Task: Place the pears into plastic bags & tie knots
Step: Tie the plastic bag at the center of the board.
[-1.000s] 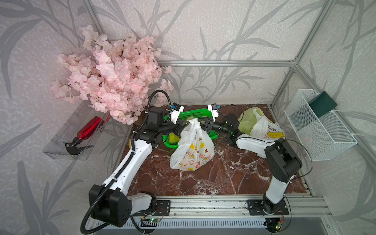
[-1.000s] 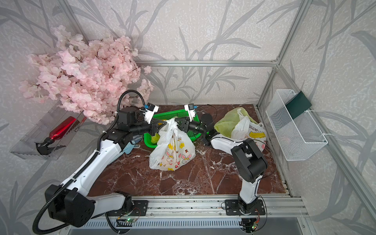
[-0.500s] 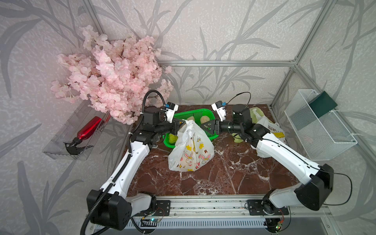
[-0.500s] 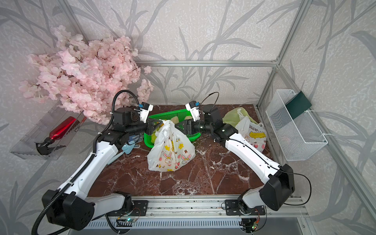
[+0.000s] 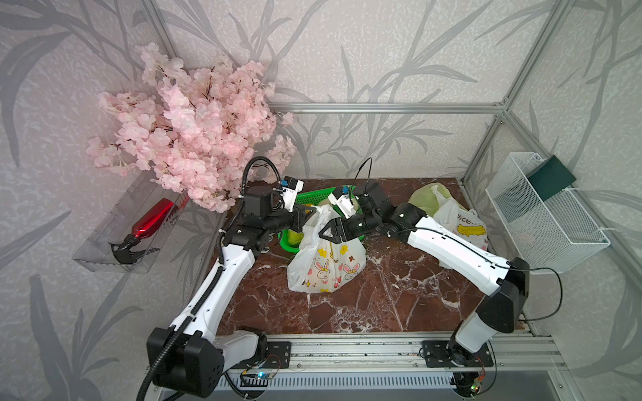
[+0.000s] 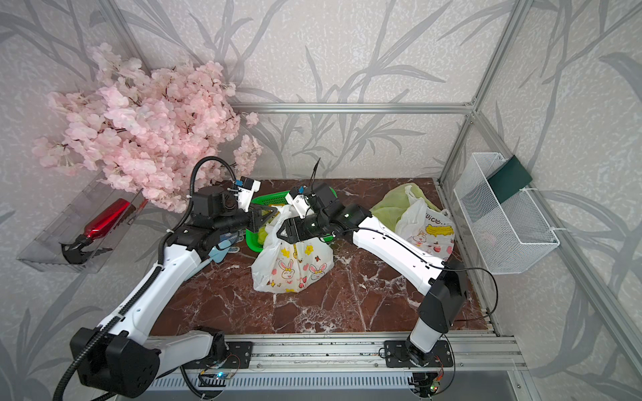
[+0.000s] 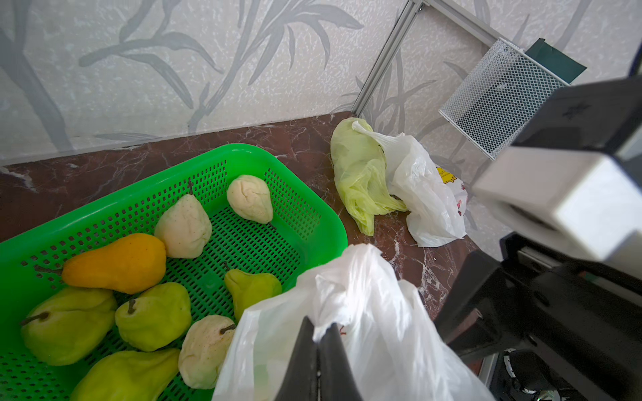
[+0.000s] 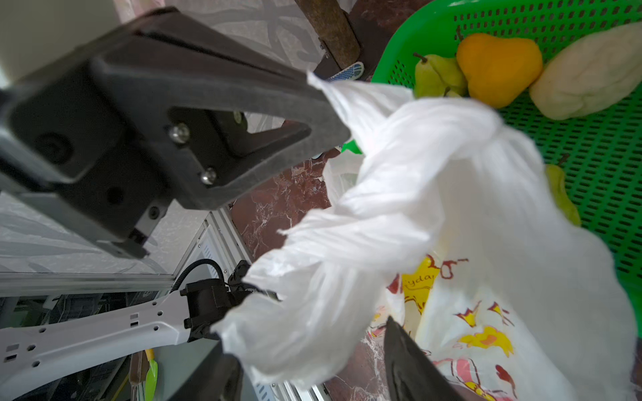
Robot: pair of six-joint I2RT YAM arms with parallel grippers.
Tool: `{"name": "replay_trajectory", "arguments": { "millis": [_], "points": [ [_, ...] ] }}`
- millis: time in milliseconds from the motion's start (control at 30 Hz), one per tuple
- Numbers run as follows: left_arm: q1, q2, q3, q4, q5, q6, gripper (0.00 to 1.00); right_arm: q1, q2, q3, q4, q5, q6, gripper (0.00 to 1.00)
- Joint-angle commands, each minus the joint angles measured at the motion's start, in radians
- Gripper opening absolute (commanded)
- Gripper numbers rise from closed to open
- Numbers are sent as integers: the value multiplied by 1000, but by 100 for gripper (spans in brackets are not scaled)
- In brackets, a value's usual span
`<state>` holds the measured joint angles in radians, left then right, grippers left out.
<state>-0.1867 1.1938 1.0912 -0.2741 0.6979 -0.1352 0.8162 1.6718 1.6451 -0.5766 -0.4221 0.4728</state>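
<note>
A white rabbit-print plastic bag (image 5: pixel 326 267) (image 6: pixel 291 267) stands bulging mid-table. My left gripper (image 5: pixel 314 208) (image 7: pixel 318 335) is shut on one handle strip of it, pulled up toward the basket. My right gripper (image 5: pixel 324 232) (image 8: pixel 307 338) is open, and the other handle strip (image 8: pixel 312 312) hangs loose between its fingers. Both strips meet in a twisted bunch (image 8: pixel 451 139); how tight it is I cannot tell. Several pears lie in the basket: green (image 7: pixel 153 314), cream (image 7: pixel 184 225) and orange (image 7: pixel 118 262). A yellow-green bag (image 5: pixel 425 201) and another white bag (image 5: pixel 458 225) lie crumpled at the back right.
The green mesh basket (image 5: pixel 312 194) (image 7: pixel 323 222) sits right behind the bag. Pink blossom branches (image 5: pixel 194 132) overhang the back left. A white wire basket (image 5: pixel 542 222) hangs on the right wall, and a clear tray with a red bottle (image 5: pixel 149 222) on the left.
My right arm has unfolded and its gripper has moved left to the bag's top and opened. My left gripper still holds its handle strip, nearly unmoved.
</note>
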Motion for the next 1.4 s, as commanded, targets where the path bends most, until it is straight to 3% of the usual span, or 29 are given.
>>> {"name": "replay_trajectory", "arguments": {
  "millis": [0, 200, 367, 433, 533, 767, 967, 1100, 1267, 1300, 1367],
  "points": [
    [3, -25, -17, 25, 20, -13, 0, 1, 2, 65, -9, 29, 18, 63],
    [3, -28, -20, 28, 18, -16, 0, 0, 15, 84, -12, 28, 23, 55],
    [3, -32, -21, 29, 14, -21, 0, -17, 14, 67, -14, 31, 28, 32],
    [5, -37, -19, 15, -1, -17, 0, -32, -17, 28, 1, 45, 31, 15],
    [30, -55, -22, -22, -48, -19, 0, -72, -91, -69, 34, 66, 35, 0],
    [164, -143, -103, -152, -217, -43, 0, -230, -277, -402, 39, 98, 54, 0],
    [264, -165, -201, -237, -323, -74, 0, -469, -365, -668, 55, 64, 28, 0],
    [277, -140, -205, -245, -306, -77, 0, -496, -353, -683, 50, 59, -6, 0],
    [277, -138, -165, -267, -292, -33, 0, -472, -339, -589, -60, 129, -82, 0],
    [275, -143, -154, -257, -220, -11, 0, -432, -345, -549, -95, 170, -116, 4],
    [259, -140, -124, -261, -76, -16, 5, -303, -342, -453, -174, 270, -186, 40]
  ]
}}
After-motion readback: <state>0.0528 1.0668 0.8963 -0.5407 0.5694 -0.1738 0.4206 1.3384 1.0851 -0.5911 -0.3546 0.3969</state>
